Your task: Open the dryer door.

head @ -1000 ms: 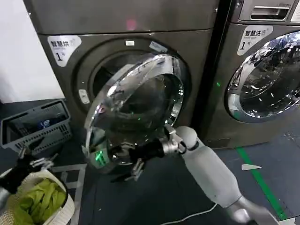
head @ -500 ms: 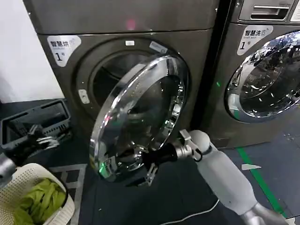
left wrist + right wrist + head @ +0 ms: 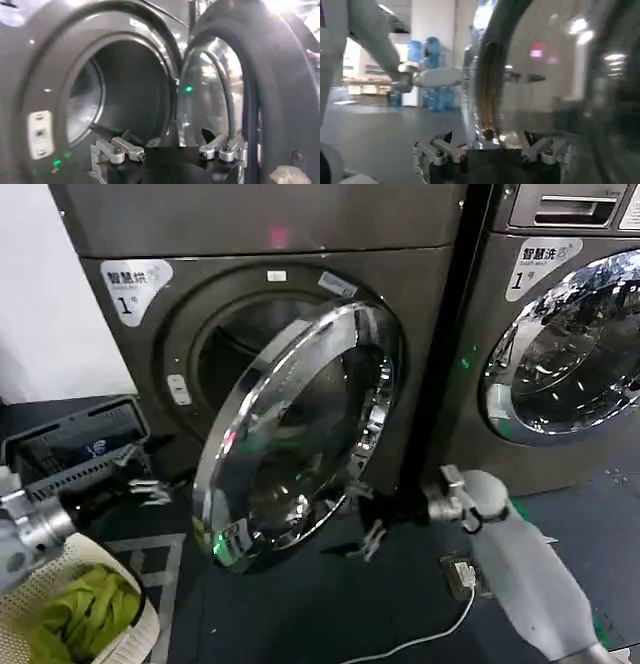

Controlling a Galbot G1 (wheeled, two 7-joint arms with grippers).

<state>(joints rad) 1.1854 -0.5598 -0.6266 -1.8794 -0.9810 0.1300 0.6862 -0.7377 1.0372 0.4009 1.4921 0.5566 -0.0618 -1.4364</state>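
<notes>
— Just below the lower right edge of the swung-out porthole, what is the right claw (image 3: 365, 529) doing?
— It hangs there with its fingers spread, grasping nothing. In the right wrist view the two fingers (image 3: 438, 152) stand apart on either side of the chrome rim, which runs edge-on between them.

— And the left claw (image 3: 140, 477)?
— It is low on the left, in front of the drum opening, released as well. The left wrist view shows its fingers (image 3: 122, 148) well apart, pointing into the dark drum (image 3: 115, 95).

— Where is the dryer door (image 3: 295, 434)?
— It stands part open, hinged on its right side, its free left edge swung out toward the robot. The wide chrome ring and dark tinted glass face forward; its grey inner rim (image 3: 270, 85) shows in the left wrist view beside the opening.

— What of the containers?
— A white perforated basket (image 3: 135, 609) sits on the floor at the lower left, holding green cloth (image 3: 80, 614). Behind it stands a dark grey crate (image 3: 85, 444); what lies in it cannot be made out.

— Anything else nearby?
— A second machine (image 3: 560, 354) stands to the right, its chrome door closed. A white cable (image 3: 420, 639) trails across the dark floor.
</notes>
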